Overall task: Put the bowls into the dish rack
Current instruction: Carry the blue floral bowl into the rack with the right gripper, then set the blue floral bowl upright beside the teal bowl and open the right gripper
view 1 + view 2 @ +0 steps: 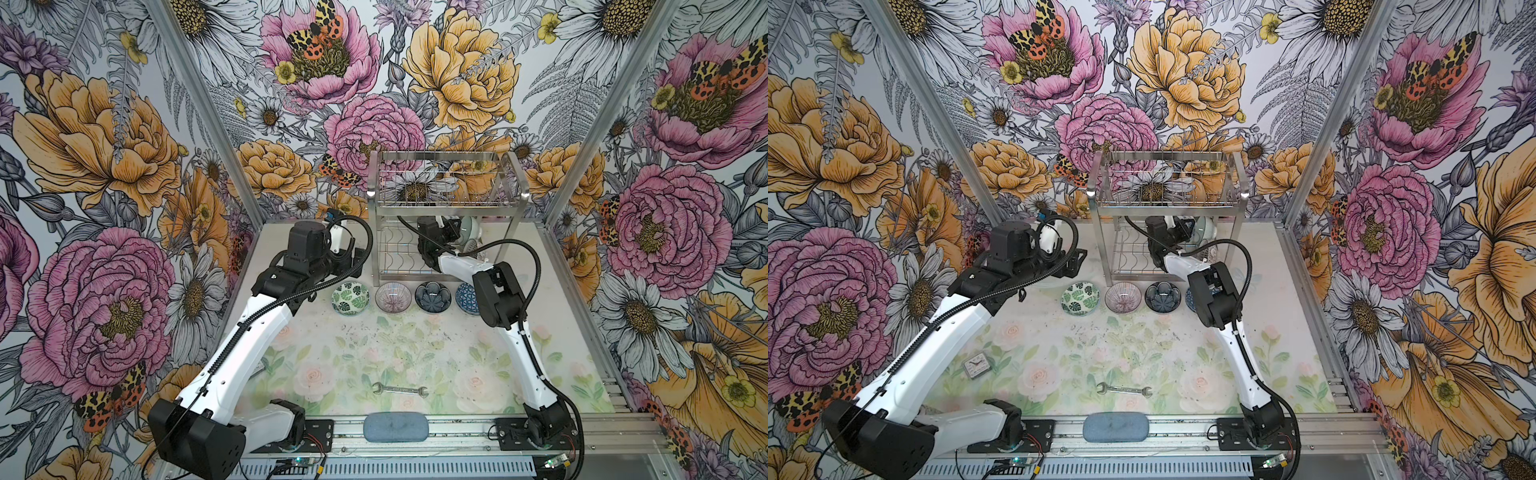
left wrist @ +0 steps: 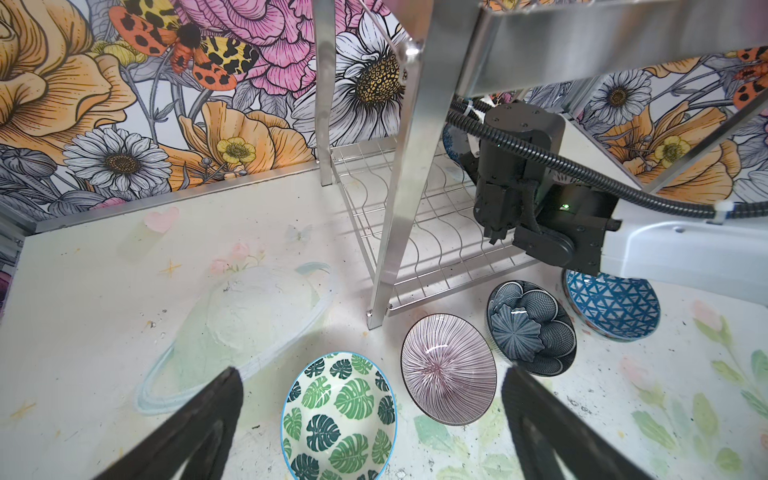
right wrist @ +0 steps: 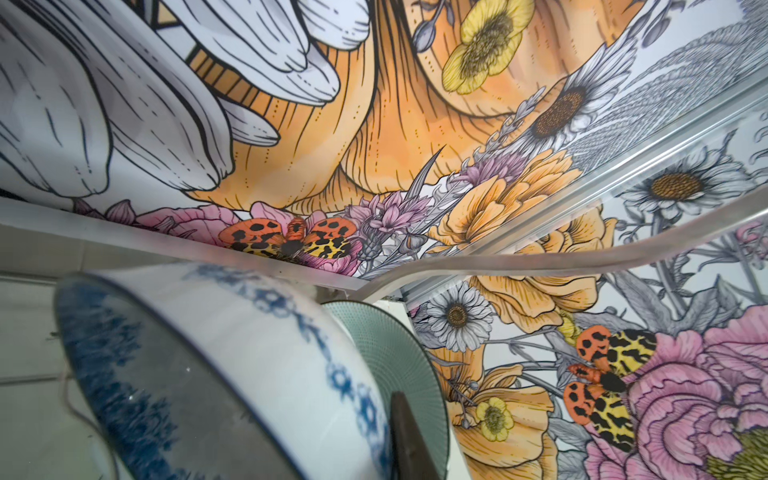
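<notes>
Noting left tool (image 2: 370, 372) spread wide near leaf-patterned bowl (image 2: 338, 415); right tool (image 1: 456, 233) in dish rack (image 1: 375, 249) lower tier, against blue floral bowl (image 3: 232, 353); cannot tell whether pinching.

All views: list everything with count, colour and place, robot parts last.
rack: one, steel, back of table
mint bowl: one, pale green, rack's lower tier
white bowl: one, blue flowers, beside mint bowl
leaf bowl: one, green and white, row's left end before rack
striped bowl: one, purple, second in row
dark bowl: one, dark blue, third in row
triangle bowl: one, blue and white, row's right end
wrench: one, grey, table front
clock: one, white face, table's left
pad: one, blue-grey, front rail
left end effector: one, black, open, left of rack
right end effector: one, black, inside rack's lower tier
</notes>
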